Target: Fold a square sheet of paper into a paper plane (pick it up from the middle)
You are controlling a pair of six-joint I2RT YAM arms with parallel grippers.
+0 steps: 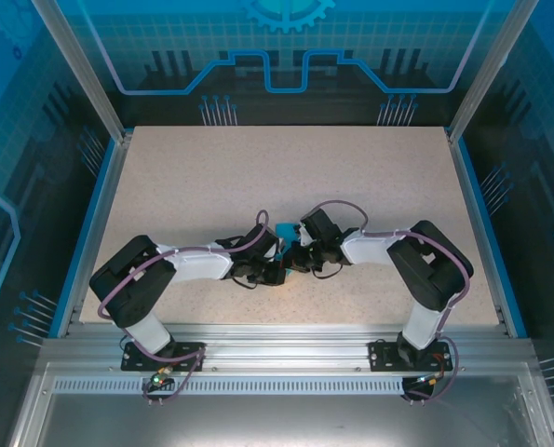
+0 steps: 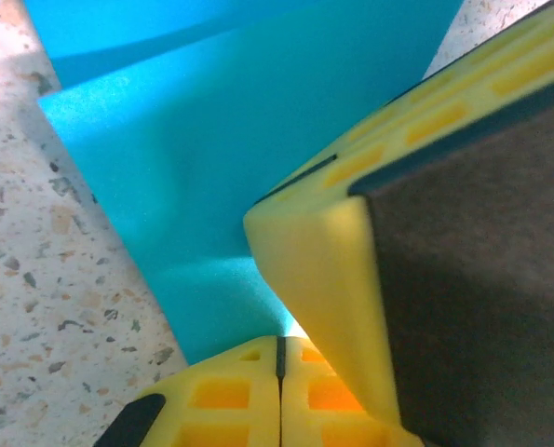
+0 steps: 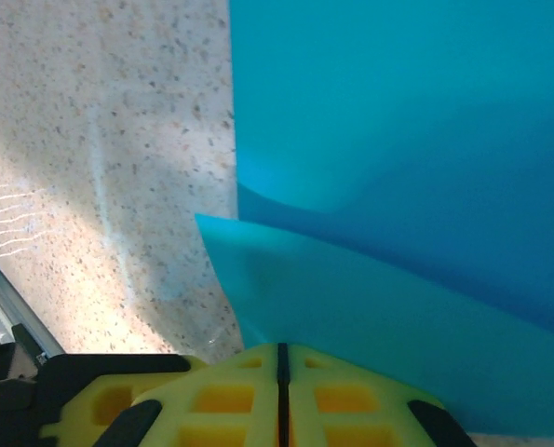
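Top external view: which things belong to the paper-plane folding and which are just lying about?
Job: teal paper sheet; left gripper and right gripper, jaws of both shut on it.
Just surroundings: speckled table; blue enclosure panels; front metal rail.

**Both arms folded inward, grippers meeting at centre**

The left arm [image 1: 197, 265] and right arm [image 1: 379, 247] bend at outward elbows. The left gripper [image 1: 275, 272] and right gripper [image 1: 300, 261] meet tip to tip (nearly touching). Each has its fingers pressed flat together, apparently nipping the paper [image 1: 286, 231] at its edge.
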